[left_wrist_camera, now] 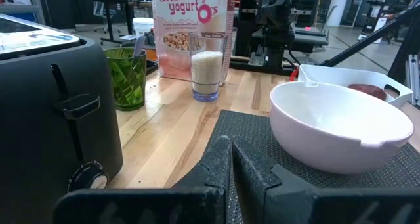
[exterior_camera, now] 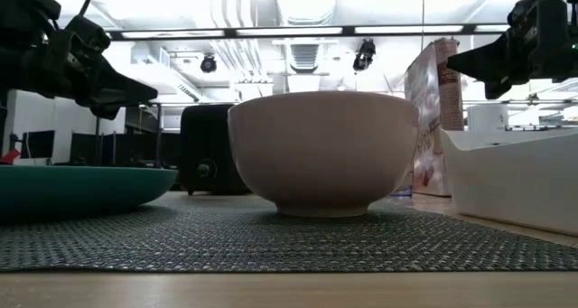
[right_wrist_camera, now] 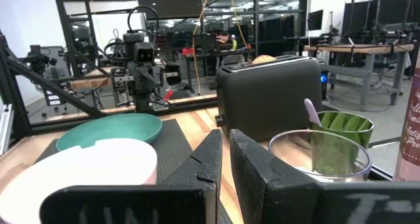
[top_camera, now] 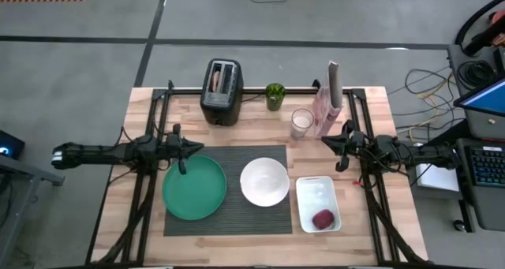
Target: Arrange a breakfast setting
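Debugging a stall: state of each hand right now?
Left hand: shut, empty, above the green plate's rim.
Right hand: shut, empty, beside the cereal box.

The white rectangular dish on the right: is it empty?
No, in the high view a dark red item lies in the near end of the white rectangular dish.

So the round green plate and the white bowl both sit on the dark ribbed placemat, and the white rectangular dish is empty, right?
Not quite. The round green plate and white bowl do sit on the dark ribbed placemat, but the white rectangular dish is not empty: the high view shows a dark red item lying in it.
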You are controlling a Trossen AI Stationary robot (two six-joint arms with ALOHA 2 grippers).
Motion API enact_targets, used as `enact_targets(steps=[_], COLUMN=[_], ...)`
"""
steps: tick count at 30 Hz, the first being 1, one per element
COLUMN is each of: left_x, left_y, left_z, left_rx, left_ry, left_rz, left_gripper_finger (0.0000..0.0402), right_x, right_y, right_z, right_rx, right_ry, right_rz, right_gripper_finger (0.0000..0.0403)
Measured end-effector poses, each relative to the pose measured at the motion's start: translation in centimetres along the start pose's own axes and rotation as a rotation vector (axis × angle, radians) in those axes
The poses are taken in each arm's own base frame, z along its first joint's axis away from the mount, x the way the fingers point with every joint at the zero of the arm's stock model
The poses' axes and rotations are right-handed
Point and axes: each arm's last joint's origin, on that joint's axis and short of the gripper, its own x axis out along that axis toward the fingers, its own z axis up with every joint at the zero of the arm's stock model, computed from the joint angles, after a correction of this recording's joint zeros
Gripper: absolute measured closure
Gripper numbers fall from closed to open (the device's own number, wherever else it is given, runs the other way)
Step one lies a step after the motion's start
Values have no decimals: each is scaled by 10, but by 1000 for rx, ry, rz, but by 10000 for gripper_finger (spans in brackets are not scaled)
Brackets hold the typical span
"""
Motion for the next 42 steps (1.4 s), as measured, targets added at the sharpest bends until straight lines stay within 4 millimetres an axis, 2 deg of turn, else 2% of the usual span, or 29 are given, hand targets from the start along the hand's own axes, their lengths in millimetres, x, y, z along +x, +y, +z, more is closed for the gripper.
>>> enact_targets(steps=[9, 13, 17, 25, 30, 34, 38, 42], left_x=[0, 0, -2, -8, -10, -12, -14, -10], left_y=[0, -1, 0, 1, 2, 5, 2, -2], left_z=[1, 11, 22, 41, 44, 50, 57, 63], left_rx=[-22, -340, -410, -309, -259, -234, -219, -253], left_ry=[-10, -110, -236, -435, -475, -540, -617, -615], left_rz=[-1, -27, 0, 16, 54, 160, 82, -29], left_gripper_finger=[402, 402, 402, 402, 402, 402, 402, 402], right_x=[0, 0, 0, 0, 0, 1, 5, 9], right_y=[0, 0, 0, -1, -4, -5, -4, -2], right_z=[0, 0, 0, 1, 0, -2, 4, 24], right_rx=[0, 0, 0, 14, 235, 290, 308, 315], right_ry=[0, 0, 0, -15, -17, -3, -36, -56], right_rz=[0, 0, 0, -19, -133, -161, -159, -161], right_gripper_finger=[380, 380, 380, 380, 380, 381, 380, 380])
